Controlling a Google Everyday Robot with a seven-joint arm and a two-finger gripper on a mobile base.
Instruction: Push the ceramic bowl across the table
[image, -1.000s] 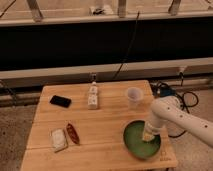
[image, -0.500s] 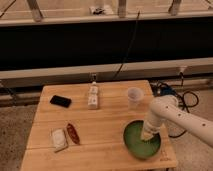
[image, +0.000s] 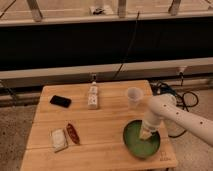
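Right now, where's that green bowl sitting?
The ceramic bowl sits at the table's near right corner, below the plastic cup, with the gripper down inside it.

Lab-like test space, gripper (image: 145, 134) over plank table (image: 100, 120), loose floor cables (image: 182, 100)

The ceramic bowl (image: 141, 140) sits at the table's (image: 100, 125) near right corner, with the closed gripper (image: 145, 134) inside it. A plastic cup (image: 133, 96) stands behind; a phone (image: 60, 101) lies far left.
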